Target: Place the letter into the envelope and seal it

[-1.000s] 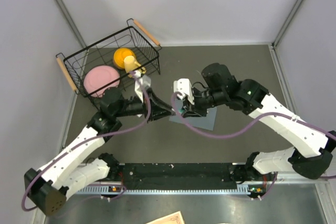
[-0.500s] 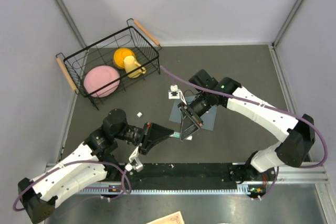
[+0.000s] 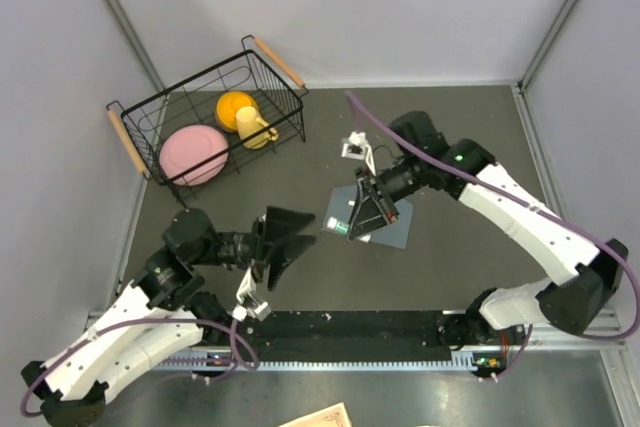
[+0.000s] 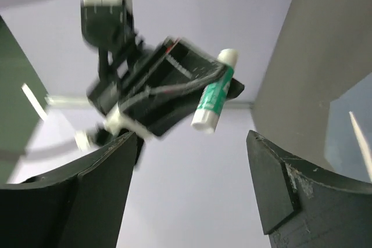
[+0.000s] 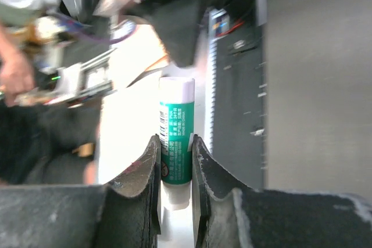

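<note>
**Glue stick still held by right arm; left arm now free**

Overhead: the left end effector [image 3: 308,231] has sprung wide open and pulled back toward its base within the last second, and it holds nothing. The right end effector [image 3: 355,227] is closed narrowly on the glue stick [image 3: 338,224], above the near edge of the envelope [image 3: 398,230]. The envelope lies flat on the tabletop [image 3: 470,127]. I cannot make out the letter there.

Left wrist: its spread fingers frame the right arm carrying the stick [image 4: 214,91].

Right wrist: the stick [image 5: 176,137] is pinched between both fingers.

Judgement: the cap looks to be still on the stick, so gluing the flap cannot proceed yet.
</note>
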Available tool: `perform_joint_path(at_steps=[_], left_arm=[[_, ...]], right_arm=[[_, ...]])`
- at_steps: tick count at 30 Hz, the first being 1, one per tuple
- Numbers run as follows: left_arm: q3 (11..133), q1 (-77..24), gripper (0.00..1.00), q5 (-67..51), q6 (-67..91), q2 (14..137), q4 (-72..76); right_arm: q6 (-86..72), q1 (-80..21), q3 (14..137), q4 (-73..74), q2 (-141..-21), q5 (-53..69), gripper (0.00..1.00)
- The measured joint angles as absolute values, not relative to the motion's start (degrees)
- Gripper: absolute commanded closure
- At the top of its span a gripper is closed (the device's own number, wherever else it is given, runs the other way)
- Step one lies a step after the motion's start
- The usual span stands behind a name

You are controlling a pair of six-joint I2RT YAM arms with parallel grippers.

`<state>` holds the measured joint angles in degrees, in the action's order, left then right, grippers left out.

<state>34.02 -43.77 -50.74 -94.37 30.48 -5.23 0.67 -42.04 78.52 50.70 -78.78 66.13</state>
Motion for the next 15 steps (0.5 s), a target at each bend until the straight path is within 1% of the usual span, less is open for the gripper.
perform_joint_path(at_steps=[3, 6, 10, 12, 15], left_arm=[[41.93, -43.18, 0.21, -45.98, -76.49, 31.62, -10.15], [49.17, -36.93, 0.24, -47.27, -50.89, 36.53, -12.49], [49.93, -27.11, 0.27, -51.81, -11.62, 44.53, -4.23], [48.51, -25.91, 0.29, -52.21, 6.28, 48.47, 2.5], [45.69, -25.93, 0.31, -52.01, 25.78, 51.55, 9.37]], right_arm=[[5.72, -40.47, 80.51, 49.95, -74.83, 58.52, 1.0], [11.46, -40.36, 81.82, 49.28, -70.59, 51.22, 1.0], [18.94, -41.15, 82.89, 48.82, -67.53, 41.47, 1.0], [22.63, -42.89, 82.94, 48.77, -67.4, 36.32, 1.0], [26.83, -47.03, 82.91, 48.8, -67.53, 28.6, 1.0]])
